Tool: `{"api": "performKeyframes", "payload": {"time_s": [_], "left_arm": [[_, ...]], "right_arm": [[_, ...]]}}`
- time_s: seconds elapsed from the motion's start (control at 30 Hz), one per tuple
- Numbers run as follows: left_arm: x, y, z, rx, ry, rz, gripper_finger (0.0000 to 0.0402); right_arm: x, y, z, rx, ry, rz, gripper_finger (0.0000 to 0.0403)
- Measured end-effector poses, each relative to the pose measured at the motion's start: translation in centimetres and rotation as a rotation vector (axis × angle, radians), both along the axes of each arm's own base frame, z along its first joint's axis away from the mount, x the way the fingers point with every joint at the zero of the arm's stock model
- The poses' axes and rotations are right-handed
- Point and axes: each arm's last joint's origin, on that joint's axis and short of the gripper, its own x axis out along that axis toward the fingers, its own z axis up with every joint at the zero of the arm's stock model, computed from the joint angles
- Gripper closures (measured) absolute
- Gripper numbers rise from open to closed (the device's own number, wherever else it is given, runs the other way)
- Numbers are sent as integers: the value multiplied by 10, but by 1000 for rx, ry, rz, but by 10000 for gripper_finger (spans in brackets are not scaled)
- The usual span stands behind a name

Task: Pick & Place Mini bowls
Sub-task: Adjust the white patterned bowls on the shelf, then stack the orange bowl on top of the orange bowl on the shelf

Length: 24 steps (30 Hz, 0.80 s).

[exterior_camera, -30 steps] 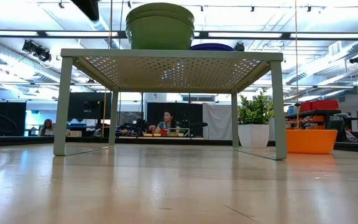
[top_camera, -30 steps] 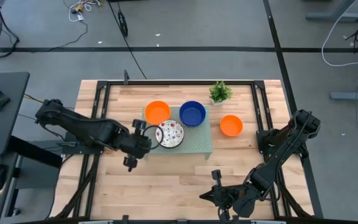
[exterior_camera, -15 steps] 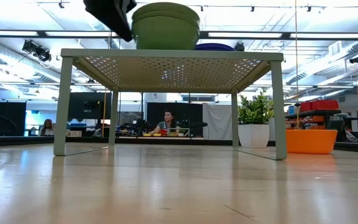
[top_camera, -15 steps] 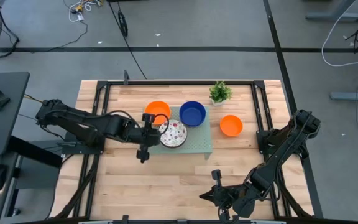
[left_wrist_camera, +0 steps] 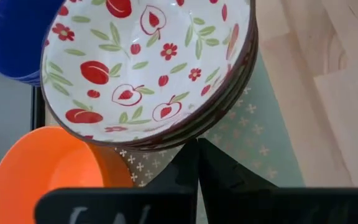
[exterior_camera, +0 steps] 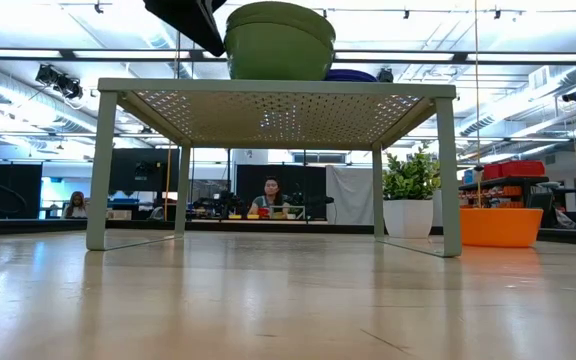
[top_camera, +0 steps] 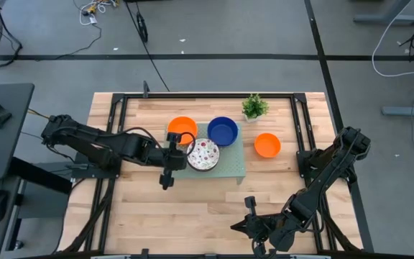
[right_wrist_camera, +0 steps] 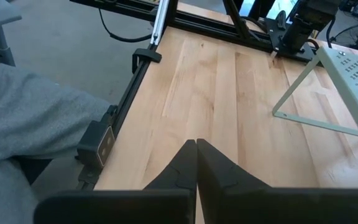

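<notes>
A pale green perforated metal tray (top_camera: 232,170), standing on legs like a small table on the light wooden slatted tabletop (top_camera: 192,216), carries three lots of small bowls: a plain orange round bowl (top_camera: 182,129) at its back left corner, a plain dark blue round bowl (top_camera: 223,131) beside it, and a white bowl printed with red fruit and flowers (top_camera: 204,154) toward the front. The left wrist view shows that this white bowl tops a short stack of like bowls with dark rims. A second plain orange bowl (top_camera: 267,144) sits apart on the wood to the tray's right, near a small green potted plant (top_camera: 254,106). The left gripper (top_camera: 176,152) hangs just beside the printed stack, at its left edge and close to the orange bowl on the tray; its two dark fingers (left_wrist_camera: 197,167) are pressed together with nothing between them, tips against the stack's side. The right gripper (right_wrist_camera: 196,163) waits at the table's front edge, well apart from the bowls, its fingers likewise closed and empty. The step in hand looks like a push of the printed stack to the right. The next move would call for the left fingers to part and straddle the rim of the top bowl alone, then lift straight up so the lower bowls do not drag along or slide across the tray toward the blue bowl.
</notes>
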Motion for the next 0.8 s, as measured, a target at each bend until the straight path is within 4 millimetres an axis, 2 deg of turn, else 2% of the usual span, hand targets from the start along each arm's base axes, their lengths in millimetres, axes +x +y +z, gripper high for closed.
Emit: {"api": "performKeyframes", "payload": {"time_s": [0.47, 0.57, 0.67, 0.8], "left_arm": [[-6, -5, -4, -62, 52, 15, 390], [-13, -6, -2, -74, 75, 28, 393], [-24, -8, 2, -100, 94, 55, 394], [-42, -14, 10, -138, 91, 92, 394]], "right_arm": [[0, -1, -1, 41, 15, -28, 396], [-1, -5, -5, 52, 61, -69, 396], [-6, -17, -13, 46, 170, -158, 396], [-21, -52, -11, 44, 354, -381, 396]]}}
